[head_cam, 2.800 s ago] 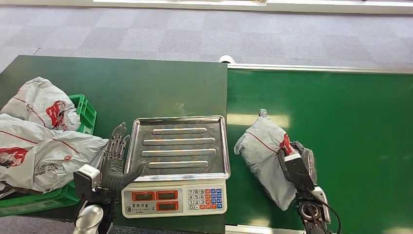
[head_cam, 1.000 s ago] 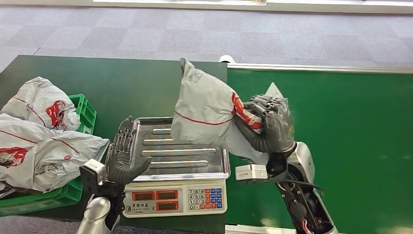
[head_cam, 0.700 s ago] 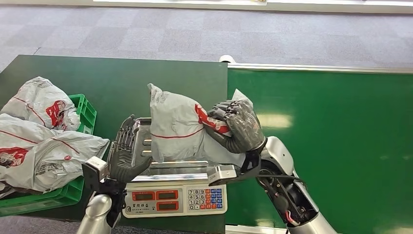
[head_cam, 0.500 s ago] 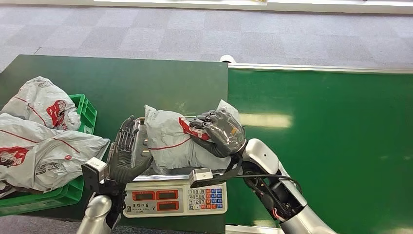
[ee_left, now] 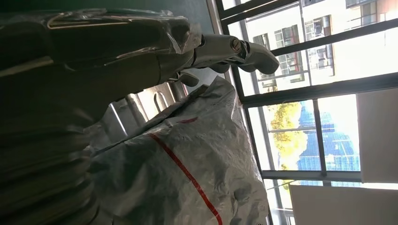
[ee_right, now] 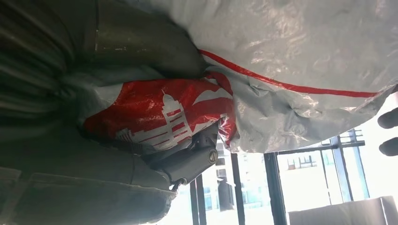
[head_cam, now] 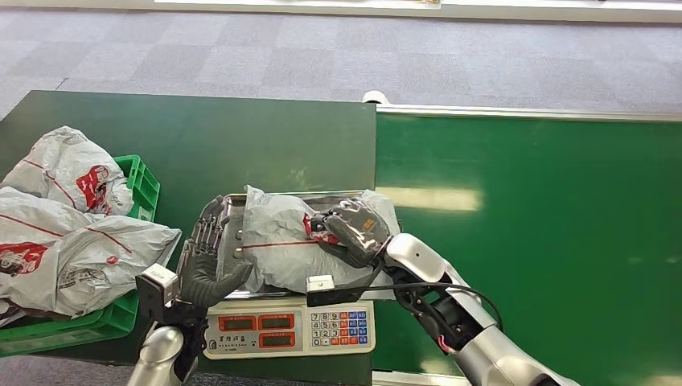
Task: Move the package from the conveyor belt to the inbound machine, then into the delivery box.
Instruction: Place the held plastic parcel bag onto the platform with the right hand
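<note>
Package (head_cam: 277,245) lies on scale tray (head_cam: 228,211), covering most of it, far edge at tray rim. Right hand (head_cam: 351,229) clamps its red-printed end; red logo visible, text unreadable. Left hand (head_cam: 203,259) fingers spread, holding nothing, at tray's left edge, touching or not unclear. Green crate (head_cam: 143,186) piled with bags (head_cam: 68,229) just left. Conveyor belt (head_cam: 547,241) open on right. Scale keypad (head_cam: 344,326) digits 0–9 legible.

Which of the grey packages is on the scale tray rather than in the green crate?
The package gripped by the right hand; it lies on the scale tray. The other packages are piled in the green crate.
</note>
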